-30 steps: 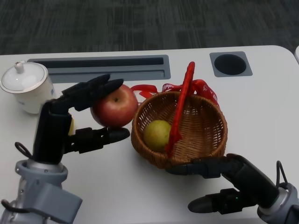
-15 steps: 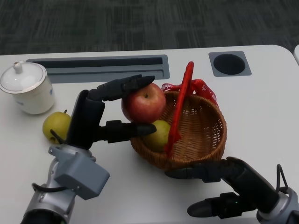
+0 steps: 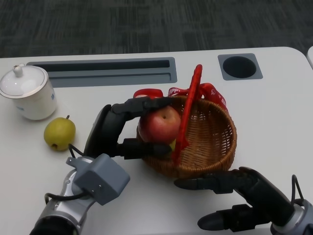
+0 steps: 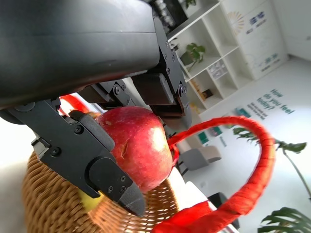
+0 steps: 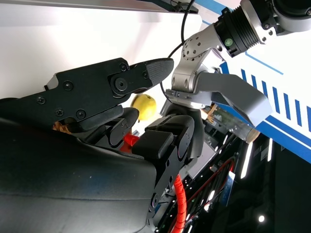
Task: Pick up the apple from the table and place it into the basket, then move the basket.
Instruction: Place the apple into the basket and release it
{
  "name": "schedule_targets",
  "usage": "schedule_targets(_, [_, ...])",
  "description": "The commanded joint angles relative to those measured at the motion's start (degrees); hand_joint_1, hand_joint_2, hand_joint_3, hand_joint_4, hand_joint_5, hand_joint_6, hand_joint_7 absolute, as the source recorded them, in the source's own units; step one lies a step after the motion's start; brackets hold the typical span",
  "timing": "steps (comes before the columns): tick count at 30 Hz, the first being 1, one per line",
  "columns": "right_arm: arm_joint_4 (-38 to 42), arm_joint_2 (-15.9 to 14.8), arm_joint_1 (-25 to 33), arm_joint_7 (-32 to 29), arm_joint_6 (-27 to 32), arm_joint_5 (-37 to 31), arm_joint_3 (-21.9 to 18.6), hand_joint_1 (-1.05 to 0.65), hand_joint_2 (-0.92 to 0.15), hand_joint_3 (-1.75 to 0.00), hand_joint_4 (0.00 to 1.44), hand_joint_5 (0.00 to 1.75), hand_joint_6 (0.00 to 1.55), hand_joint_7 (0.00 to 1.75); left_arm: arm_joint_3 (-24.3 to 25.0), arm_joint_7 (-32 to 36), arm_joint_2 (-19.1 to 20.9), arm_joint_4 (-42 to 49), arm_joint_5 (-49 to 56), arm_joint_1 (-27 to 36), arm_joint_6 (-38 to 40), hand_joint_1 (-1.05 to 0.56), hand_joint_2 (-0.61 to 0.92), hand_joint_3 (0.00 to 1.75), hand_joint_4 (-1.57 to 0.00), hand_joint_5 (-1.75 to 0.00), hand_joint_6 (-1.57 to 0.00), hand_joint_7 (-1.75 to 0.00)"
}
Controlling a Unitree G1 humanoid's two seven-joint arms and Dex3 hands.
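- Since the earlier frames, we have carried the round red apple (image 3: 160, 122) from left of the woven wicker basket (image 3: 215, 142) to a spot inside its rim, just left of the red wrapped handle (image 3: 188, 115).
- Our black left hand (image 3: 122, 129) grips the apple, fingers above and thumb below; a yellow-green fruit (image 4: 90, 201) lies underneath it in the basket.
- Our right hand (image 3: 234, 198), at lower right, holds nothing, fingers spread just beside the basket's near wall.
- A yellow-green pear (image 3: 59, 133) sits on the white table (image 3: 274, 107) at left, near the white lidded cup (image 3: 28, 92).
- We judge the placing nearly done: releasing remains, then moving the basket.
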Motion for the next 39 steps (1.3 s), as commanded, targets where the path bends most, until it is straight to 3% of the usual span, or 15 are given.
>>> schedule_targets(1, [-0.8,-1.1,0.4,-0.2,-0.1,0.8,-0.2,-0.49,-0.92,0.0,0.77,0.0,0.7,0.0,0.2,-3.2,0.0,1.3,-2.5,-1.8,0.6,-0.12,0.79,0.0,-1.06,0.0,-0.97,0.0])
schedule_targets(10, [-0.4,-0.8,0.1,-0.5,-0.2,0.8,-0.2,-0.48,-0.91,0.0,0.78,0.0,0.7,0.0,0.0,-10.9,1.8,0.7,-4.7,-1.5,-0.9,-0.46,0.74,0.0,-0.32,0.0,-0.34,0.0])
schedule_targets(16, [-0.3,-0.5,-0.1,-0.8,-0.1,0.4,-0.1,-0.49,-0.92,0.0,0.78,0.0,0.7,0.0,-0.1,-15.7,4.0,-0.3,-5.8,-1.8,-3.0,-0.69,0.76,0.0,-0.1,0.0,-0.18,0.0])
schedule_targets(21, [0.2,-0.6,-0.5,-1.0,-1.0,0.1,-0.3,-0.49,-0.92,-0.01,0.78,0.0,0.7,0.0,0.3,-18.0,5.1,-2.4,-7.2,-1.5,-3.3,-0.77,0.76,0.0,-0.07,0.0,-0.15,0.0])
schedule_targets(28, [0.6,-1.9,-2.1,-0.9,-3.1,1.7,-0.9,-0.49,-0.91,-0.01,0.76,0.0,0.69,0.0,1.2,-20.8,6.8,-7.5,-10.4,1.2,-4.9,-0.66,0.74,0.0,-0.15,-0.03,-0.19,-0.01])
schedule_targets(39, [-8.9,-9.5,-2.7,1.1,-3.7,6.6,-0.2,-0.48,-0.92,0.0,0.78,0.01,0.7,0.01,3.6,-20.7,9.1,-17.1,-12.7,10.5,-6.4,-0.54,0.78,0.01,-0.37,-0.06,-0.36,-0.04])
